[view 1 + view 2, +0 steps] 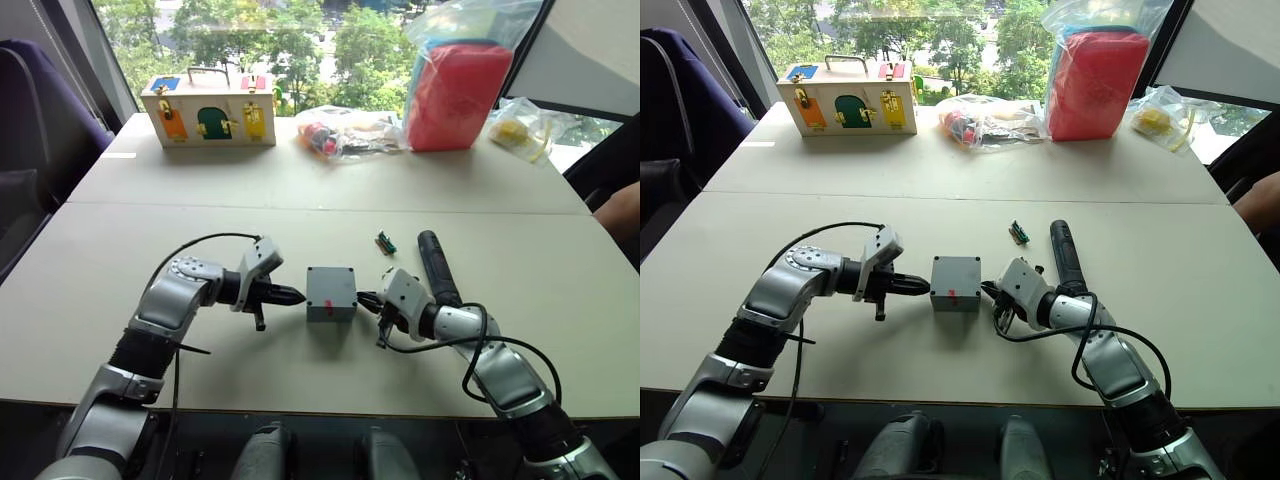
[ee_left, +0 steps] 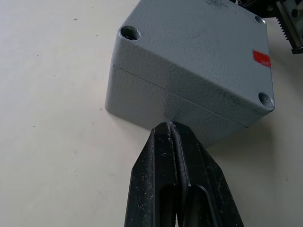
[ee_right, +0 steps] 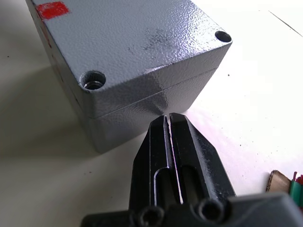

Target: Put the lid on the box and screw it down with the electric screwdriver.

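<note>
Lid (image 2: 199, 42) sits on the box (image 2: 142, 101), edges flush, seam line visible all round the side wall. Red mark (image 2: 261, 57) on the lid top near one edge. Corner screw holes (image 3: 93, 79) visible in the lid; whether screws are seated in them cannot be told.

Left hand (image 1: 292, 295): fingers (image 2: 163, 156) pressed together, nothing between them, tips just beside the box's side wall at about seam height. Contact or a hair's gap: cannot tell.

Right hand (image 1: 366, 298): fingers (image 3: 177, 137) together too, empty, tips just beside the opposite side wall near a corner, again at seam height. Contact not resolvable.

The box thus lies between the two hands on the tabletop (image 1: 120, 290), one hand at each side.

Screwdriver (image 1: 436, 266) lies flat on the tabletop, just beyond the right hand on its outer side, not gripped. Small green-brown pieces (image 1: 385, 242) lie near the screwdriver's far end, beyond the right hand.

Well beyond both hands, at the far edge: wooden box (image 1: 209, 112) with coloured doors, far past the left hand; clear bags (image 1: 350, 130); red pack (image 1: 455, 95) in a bag, far past the right hand.
</note>
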`<action>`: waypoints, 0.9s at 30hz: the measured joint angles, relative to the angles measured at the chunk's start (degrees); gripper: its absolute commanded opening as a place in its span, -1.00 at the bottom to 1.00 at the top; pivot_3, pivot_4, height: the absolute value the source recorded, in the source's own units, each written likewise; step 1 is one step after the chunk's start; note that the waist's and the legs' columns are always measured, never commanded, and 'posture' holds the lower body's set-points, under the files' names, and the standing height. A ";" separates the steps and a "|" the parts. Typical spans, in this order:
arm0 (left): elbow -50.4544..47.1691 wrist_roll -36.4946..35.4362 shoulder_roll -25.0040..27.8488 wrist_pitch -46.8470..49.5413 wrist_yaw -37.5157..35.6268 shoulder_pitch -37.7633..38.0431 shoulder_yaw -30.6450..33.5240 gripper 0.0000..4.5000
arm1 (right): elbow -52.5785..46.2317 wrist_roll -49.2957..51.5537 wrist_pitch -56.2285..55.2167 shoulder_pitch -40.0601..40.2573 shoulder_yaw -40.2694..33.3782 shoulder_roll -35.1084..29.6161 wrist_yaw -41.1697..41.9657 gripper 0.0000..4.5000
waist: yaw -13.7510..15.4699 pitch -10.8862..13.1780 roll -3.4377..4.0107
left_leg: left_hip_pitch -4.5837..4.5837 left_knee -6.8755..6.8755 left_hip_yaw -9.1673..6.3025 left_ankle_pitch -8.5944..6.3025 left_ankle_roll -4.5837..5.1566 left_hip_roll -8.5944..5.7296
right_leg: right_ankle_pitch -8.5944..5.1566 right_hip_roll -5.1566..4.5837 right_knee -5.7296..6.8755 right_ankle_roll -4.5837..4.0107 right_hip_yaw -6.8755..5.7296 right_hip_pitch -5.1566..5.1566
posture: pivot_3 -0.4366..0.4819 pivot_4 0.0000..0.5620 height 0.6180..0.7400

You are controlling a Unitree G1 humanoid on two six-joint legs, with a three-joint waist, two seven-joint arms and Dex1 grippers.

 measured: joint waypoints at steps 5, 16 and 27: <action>1.11 -1.04 1.03 -0.64 1.24 -0.87 0.65 -1.00 | -3.09 1.11 2.34 2.01 -1.63 -0.14 -0.20 -0.98 | 0.09 0.00 0.00 | 0.00 -0.02 0.00 0.00 0.00 0.00 | 0.00 -0.02 0.00 0.00 0.00 -0.02 | -0.05 -0.47 1.00; -9.85 -9.30 4.77 1.83 6.58 -7.19 10.25 -1.00 | -21.13 10.30 23.08 9.54 -16.76 -0.24 -3.48 -0.98 | 0.21 0.00 0.03 | -0.02 -0.14 -0.01 0.00 -0.04 -0.03 | 0.01 -0.07 -0.08 0.00 -0.01 -0.01 | -0.05 -0.47 1.00; -13.07 -7.43 6.67 -0.33 -0.45 -9.27 -3.83 -1.00 | -21.23 14.43 29.85 9.59 -20.42 3.26 -10.45 0.79 | -0.06 0.00 0.14 | 0.00 -0.35 0.00 0.08 -0.12 -0.05 | 0.03 -0.04 -0.12 -0.06 -0.01 -0.11 | -0.05 -0.47 1.00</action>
